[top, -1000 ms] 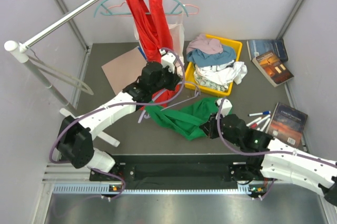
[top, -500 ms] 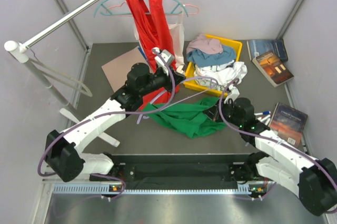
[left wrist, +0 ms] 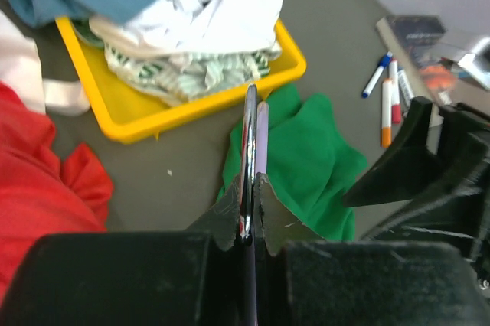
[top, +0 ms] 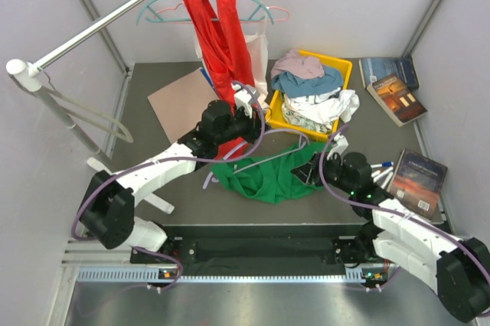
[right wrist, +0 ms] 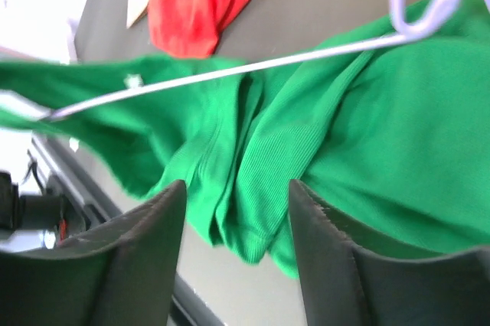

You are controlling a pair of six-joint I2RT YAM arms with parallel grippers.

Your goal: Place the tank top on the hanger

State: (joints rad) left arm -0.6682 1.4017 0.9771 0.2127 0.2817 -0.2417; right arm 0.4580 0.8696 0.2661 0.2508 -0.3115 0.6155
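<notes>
The green tank top (top: 268, 179) lies crumpled on the dark table between the arms, also seen in the right wrist view (right wrist: 344, 150). The thin lavender hanger (top: 272, 154) crosses over it; its bar (right wrist: 230, 72) runs across the fabric. My left gripper (top: 246, 118) is shut on the hanger (left wrist: 256, 135), jaws pinching the thin rod (left wrist: 249, 188). My right gripper (top: 310, 171) hovers at the top's right edge. It stands open (right wrist: 236, 196) with folds of green fabric seen between its fingers, none gripped.
A yellow bin (top: 277, 121) of mixed clothes stands just behind the top. A red tank top (top: 222, 35) hangs from a teal hanger on the rail (top: 115, 16). Markers (top: 377, 169) and books (top: 417, 177) lie at the right, a cardboard sheet (top: 180, 96) at the back left.
My right gripper has opened and let go of the green top, which has dropped back onto the table. The left arm shifted while keeping hold of the hanger.
</notes>
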